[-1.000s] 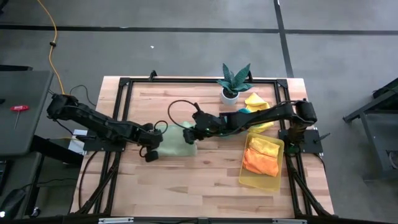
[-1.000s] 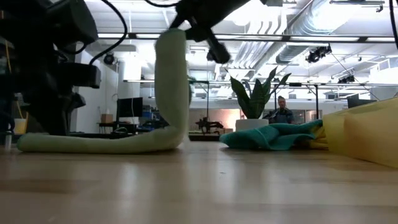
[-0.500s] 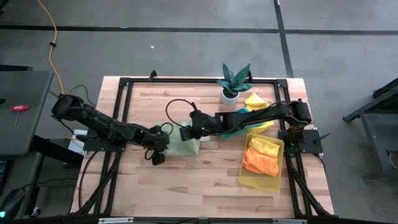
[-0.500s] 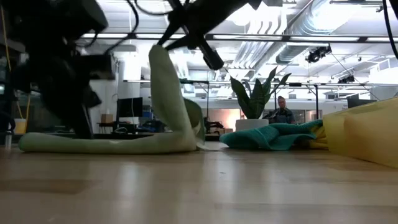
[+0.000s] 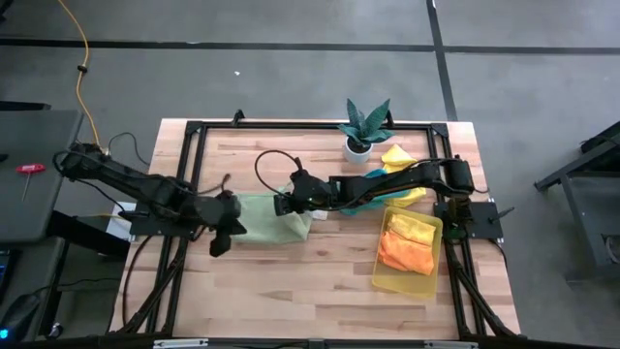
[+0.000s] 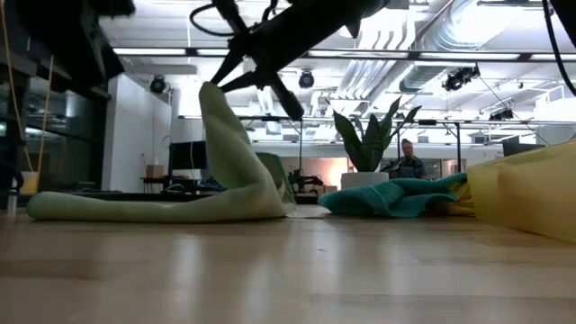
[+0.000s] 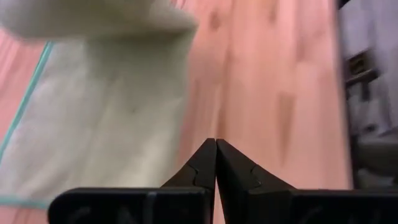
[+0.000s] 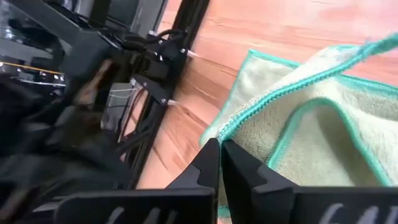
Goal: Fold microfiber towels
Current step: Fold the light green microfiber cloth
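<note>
Right gripper (image 5: pixel 281 205) jaws pinch soft, teal-edged pale green towel (image 5: pixel 271 219); left gripper (image 5: pixel 221 240) apparently closed empty

One pale green towel (image 5: pixel 274 219) seen mid-table, one teal towel (image 5: pixel 366 184), one yellow towel (image 5: pixel 399 160) by the plant, one yellow tray (image 5: pixel 391 276) holding two folded towels, one yellow (image 5: pixel 415 229) and one orange (image 5: pixel 404 255), one potted plant (image 5: pixel 363 126), two arms, one person (image 6: pixel 409 160) seen in the background
</note>
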Controlling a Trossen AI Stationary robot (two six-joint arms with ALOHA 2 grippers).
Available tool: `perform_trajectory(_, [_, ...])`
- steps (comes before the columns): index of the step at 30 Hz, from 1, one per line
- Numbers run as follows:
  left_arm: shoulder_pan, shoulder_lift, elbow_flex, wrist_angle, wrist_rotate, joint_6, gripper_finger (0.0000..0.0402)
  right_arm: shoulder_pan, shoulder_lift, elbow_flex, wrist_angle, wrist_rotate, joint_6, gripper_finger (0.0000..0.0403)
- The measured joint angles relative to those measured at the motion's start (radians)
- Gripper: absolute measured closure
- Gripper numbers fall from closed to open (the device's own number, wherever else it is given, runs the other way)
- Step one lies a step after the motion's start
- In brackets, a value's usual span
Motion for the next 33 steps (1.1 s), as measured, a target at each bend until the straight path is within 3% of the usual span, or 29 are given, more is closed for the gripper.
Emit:
perform_trajectory(6, [-0.04, -0.073, 0.022, 0.005, -0.019, -0.023, 0.0402, 0.0, 0.081, 0.049, 0.024, -0.012, -0.001, 0.0403])
perform_trajectory(13, [-0.059, -0.071, 0.022, 0.038, -0.05, -0.043, 0.0401, 0.0, 0.202, 0.185, 0.018, -0.025, -0.04, 0.0403])
perform_trajectory(22, [-0.113, -0.088, 0.052, 0.104, 0.1, -0.027, 0.0401, -0.003, 0.395, 0.405, 0.018, -0.068, -0.079, 0.0403])
perform_trajectory(33, [-0.146, -0.103, 0.146, 0.098, 0.068, 0.02, 0.0402, 0.004, 0.484, 0.516, -0.006, -0.161, -0.069, 0.0403])
